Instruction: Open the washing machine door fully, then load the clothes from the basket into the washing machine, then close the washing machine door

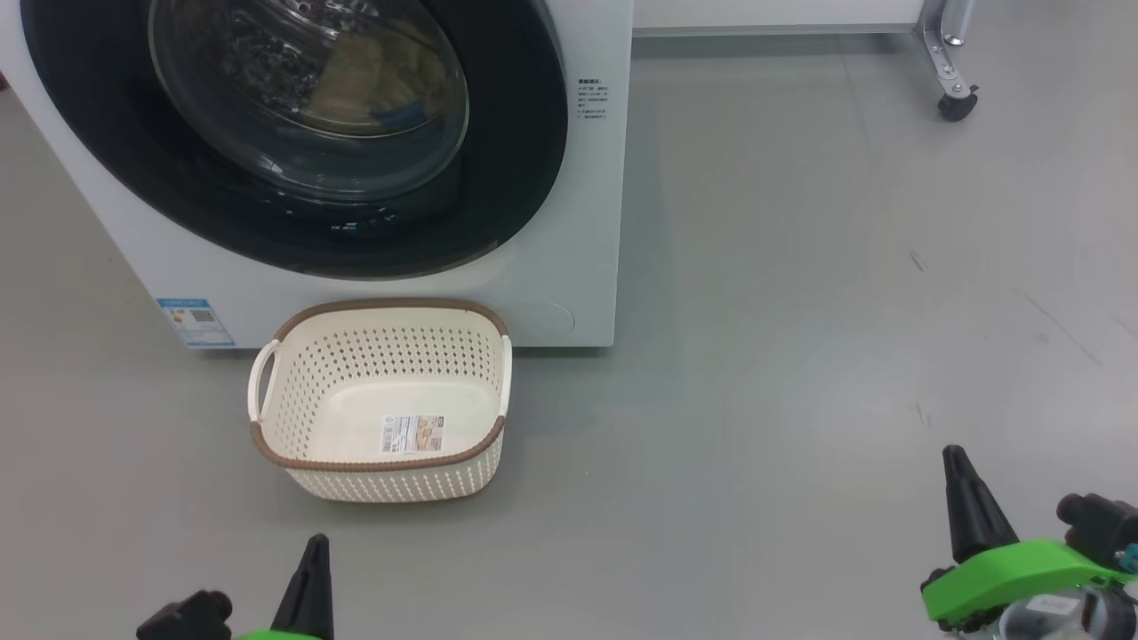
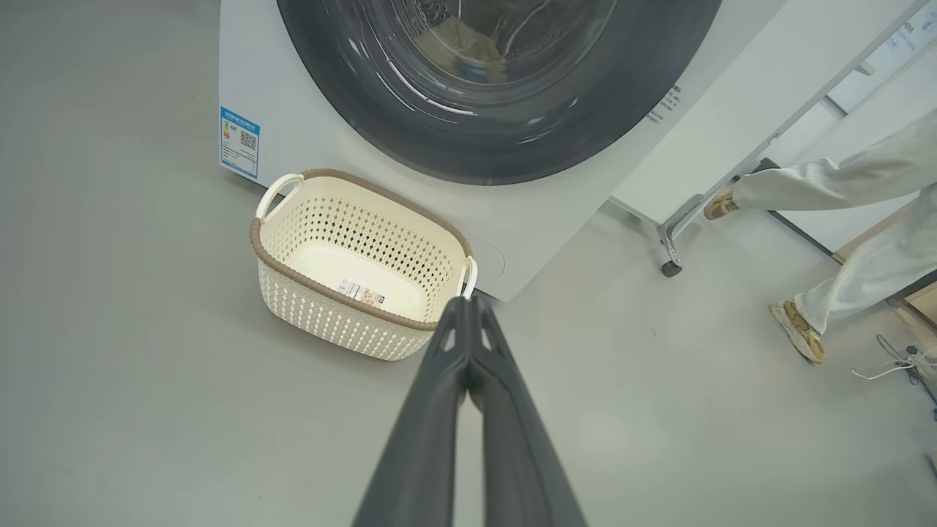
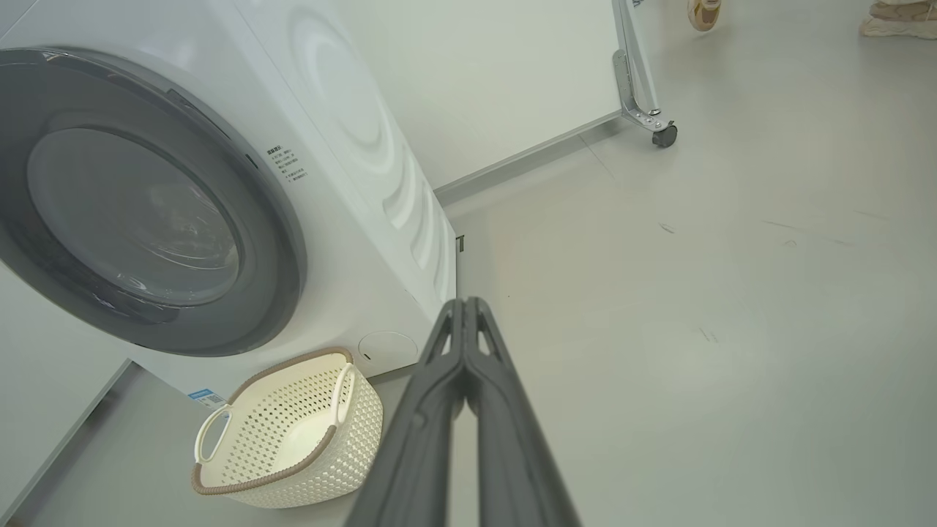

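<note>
The door (image 1: 524,187) was shut flat against the front of the washing machine (image 1: 582,276), its black rim ringing the glass bowl. And there, behind the glass, lay the clothes (image 1: 356,84), a pale yellow heap with a bit of blue at its lower edge, inside the drum. On the grey floor (image 1: 800,356) just in front of the machine stood the basket (image 1: 391,356), upright, its brown rim close to the white panel, its bare bottom showing the label (image 1: 413,434). A blue sticker (image 1: 196,322) sat low on the machine, to the left of the basket. The left gripper (image 2: 468,301) was clenched, both fingers pressed tip to tip with nothing between them, hanging above the floor near the basket's corner. The right gripper (image 3: 466,301) was clenched on nothing too, well off to the right of the machine. Beyond the machine's side stood a frame leg on a wheel (image 1: 956,105), and a person's legs (image 2: 842,219) in pale trousers.
</note>
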### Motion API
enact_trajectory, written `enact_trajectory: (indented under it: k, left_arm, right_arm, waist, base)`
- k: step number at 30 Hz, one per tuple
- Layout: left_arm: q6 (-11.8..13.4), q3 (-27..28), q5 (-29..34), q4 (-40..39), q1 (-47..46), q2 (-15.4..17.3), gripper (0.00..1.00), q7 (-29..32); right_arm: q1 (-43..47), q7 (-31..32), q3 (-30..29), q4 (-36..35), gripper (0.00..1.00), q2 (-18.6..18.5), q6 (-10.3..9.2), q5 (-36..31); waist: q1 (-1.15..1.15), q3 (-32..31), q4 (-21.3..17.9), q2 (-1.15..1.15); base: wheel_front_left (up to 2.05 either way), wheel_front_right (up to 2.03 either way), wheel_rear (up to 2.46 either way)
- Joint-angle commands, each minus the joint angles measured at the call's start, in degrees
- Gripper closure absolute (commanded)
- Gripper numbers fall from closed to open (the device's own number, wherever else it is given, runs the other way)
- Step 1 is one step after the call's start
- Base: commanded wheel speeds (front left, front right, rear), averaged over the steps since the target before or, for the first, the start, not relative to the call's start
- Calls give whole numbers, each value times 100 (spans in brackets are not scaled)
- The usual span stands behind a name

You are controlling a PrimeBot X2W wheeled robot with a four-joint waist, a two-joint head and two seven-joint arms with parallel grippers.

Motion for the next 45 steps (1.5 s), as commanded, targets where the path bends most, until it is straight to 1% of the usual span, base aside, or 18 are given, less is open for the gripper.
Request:
enact_trajectory:
  k: [1,45]
  left_arm:
    - [1,130,-154,-178,-289,21,100,36]
    - [1,786,-2540,-241,-483,-64,100,707]
  right_arm:
    - [-321,37,-17,-219,100,-60,-5,197]
    - [-481,769,-23,-363,100,-98,-12,3053]
  waist:
    - [0,1,2,0]
    - [0,25,61,0]
  base:
    - [0,0,0]
    - [0,0,0]
